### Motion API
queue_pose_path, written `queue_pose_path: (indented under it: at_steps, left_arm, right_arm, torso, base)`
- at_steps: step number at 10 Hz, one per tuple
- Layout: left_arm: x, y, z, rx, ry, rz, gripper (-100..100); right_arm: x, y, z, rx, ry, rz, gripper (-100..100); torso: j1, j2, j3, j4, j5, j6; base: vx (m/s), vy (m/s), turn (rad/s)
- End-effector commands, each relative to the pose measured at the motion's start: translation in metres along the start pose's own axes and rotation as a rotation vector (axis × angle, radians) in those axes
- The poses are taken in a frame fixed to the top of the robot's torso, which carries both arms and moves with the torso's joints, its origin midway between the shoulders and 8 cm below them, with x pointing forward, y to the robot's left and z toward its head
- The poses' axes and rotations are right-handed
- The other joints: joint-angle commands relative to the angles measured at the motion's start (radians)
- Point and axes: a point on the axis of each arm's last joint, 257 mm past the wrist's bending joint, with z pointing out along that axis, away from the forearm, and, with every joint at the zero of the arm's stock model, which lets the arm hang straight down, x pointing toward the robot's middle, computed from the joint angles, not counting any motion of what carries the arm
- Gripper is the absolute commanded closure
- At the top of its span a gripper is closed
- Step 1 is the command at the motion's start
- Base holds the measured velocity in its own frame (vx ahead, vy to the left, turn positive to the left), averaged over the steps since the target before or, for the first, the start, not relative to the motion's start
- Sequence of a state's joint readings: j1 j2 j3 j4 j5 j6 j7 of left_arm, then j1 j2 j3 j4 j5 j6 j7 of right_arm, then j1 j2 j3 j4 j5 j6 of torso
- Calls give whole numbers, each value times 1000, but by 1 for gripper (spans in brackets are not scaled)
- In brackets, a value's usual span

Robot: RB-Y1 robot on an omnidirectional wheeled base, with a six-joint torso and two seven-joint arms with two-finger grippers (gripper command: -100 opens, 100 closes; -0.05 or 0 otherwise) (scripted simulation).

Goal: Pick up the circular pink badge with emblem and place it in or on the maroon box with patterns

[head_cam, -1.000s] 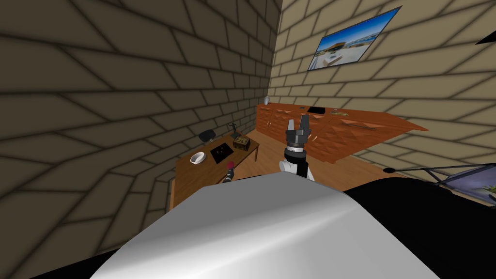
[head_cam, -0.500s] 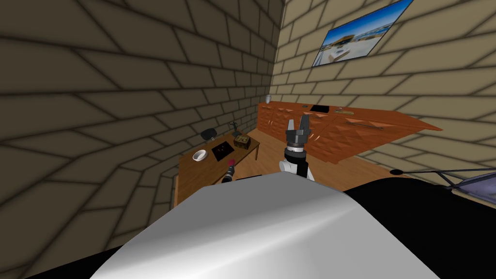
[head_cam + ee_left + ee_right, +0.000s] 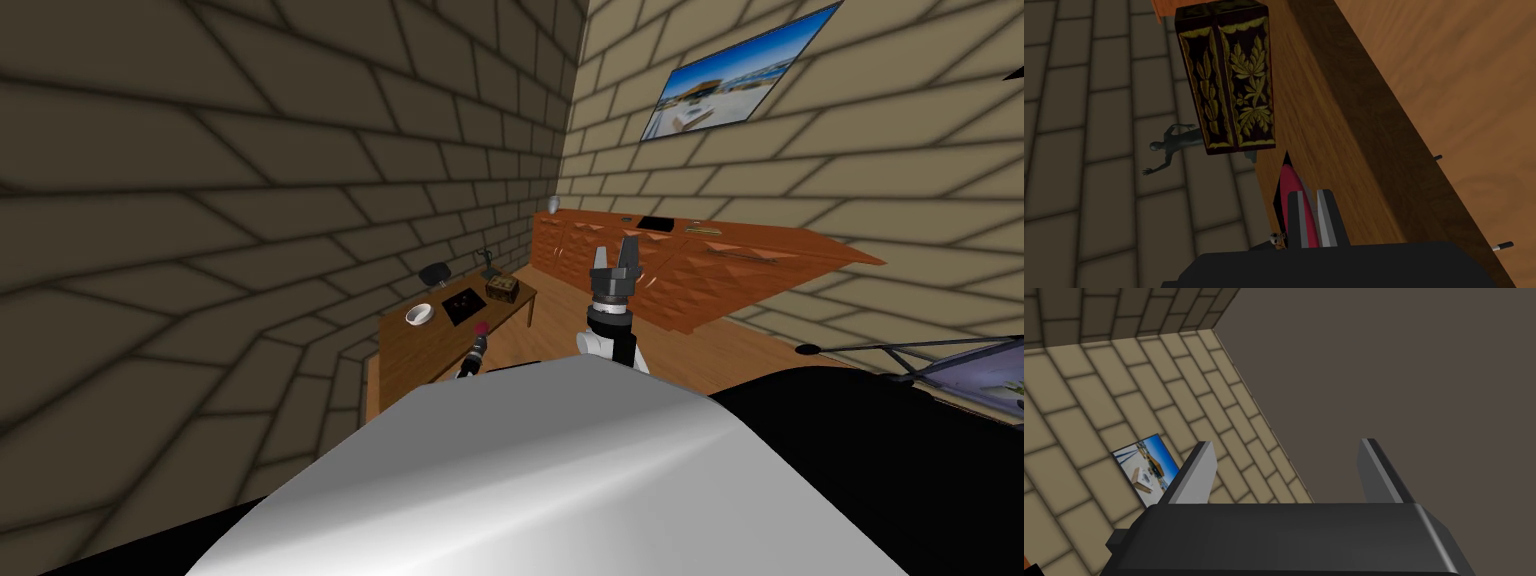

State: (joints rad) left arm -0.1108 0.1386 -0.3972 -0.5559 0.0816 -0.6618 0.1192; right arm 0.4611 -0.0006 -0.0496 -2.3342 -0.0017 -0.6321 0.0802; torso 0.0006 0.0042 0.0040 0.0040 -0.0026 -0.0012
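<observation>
Lately, pink badge (image 3: pixel 1289 182) stayed clamped edge-on in the closed left gripper (image 3: pixel 1310 200) as my view shifted slightly from the wooden table (image 3: pixel 420 350), dark gold-leafed box (image 3: pixel 1229 75) near ahead, placing judged pending; right gripper (image 3: pixel 617 255) raised, fingers apart.

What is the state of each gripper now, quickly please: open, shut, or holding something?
Left gripper: shut on the badge.
Right gripper: open, holding nothing.

Tan brick walls (image 3: pixel 250 200), wooden floor (image 3: pixel 705 350), small wooden table (image 3: pixel 408 362), long orange-brown sideboard (image 3: pixel 700 275), framed picture (image 3: pixel 735 80).
</observation>
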Motion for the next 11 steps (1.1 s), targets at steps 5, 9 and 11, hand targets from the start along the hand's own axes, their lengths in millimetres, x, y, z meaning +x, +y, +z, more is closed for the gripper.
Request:
queue_pose_path:
  at_steps: [5,9,11]
  left_arm:
    - [4,-30,27,36,25,44,100]
    - [-3,-73,61,68,26,89,100]
    - [-6,-85,70,75,21,98,100]
  right_arm:
    - [0,0,0,0,0,0,0]
    - [0,0,0,0,0,0,0]
    - [0,0,0,0,0,0,0]
  torso:
    - [-1,-2,-1,0,0,0]
    - [-1,-2,-1,0,-1,0]
    - [-3,-4,-2,0,-1,0]
  base:
    - [-69,22,-5]
    - [-57,15,-8]
    - [-29,0,-7]
